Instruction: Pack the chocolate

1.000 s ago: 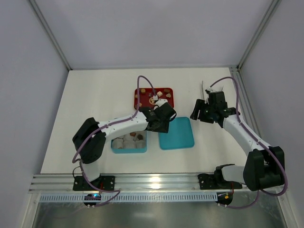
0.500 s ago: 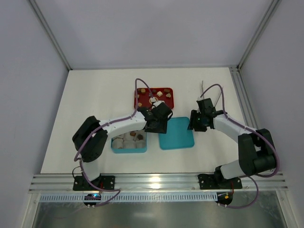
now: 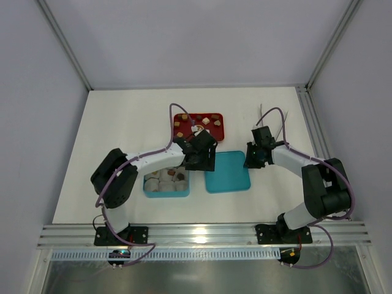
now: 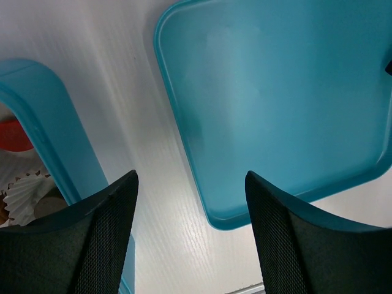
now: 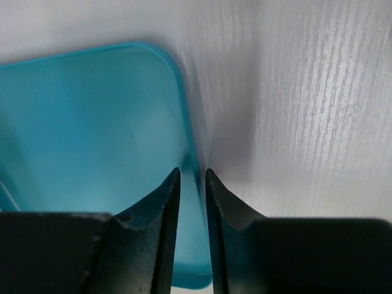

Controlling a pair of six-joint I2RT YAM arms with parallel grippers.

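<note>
tiny chocolate pieces (image 3: 206,121) on red tray (image 3: 216,130)

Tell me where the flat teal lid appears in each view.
Top external: flat teal lid at centre, right of the teal box.
Left wrist: lid fills the upper right.
Right wrist: lid on the left, edge between the right gripper fingers.
Shared landmark: the white table.

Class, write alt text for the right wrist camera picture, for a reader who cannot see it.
The right claw, seen from just behind its two black fingers, pinches the edge of a shallow teal lid with the rim caught in the narrow gap between them. The lid lies flat on a white table with a faint wood grain.
</note>
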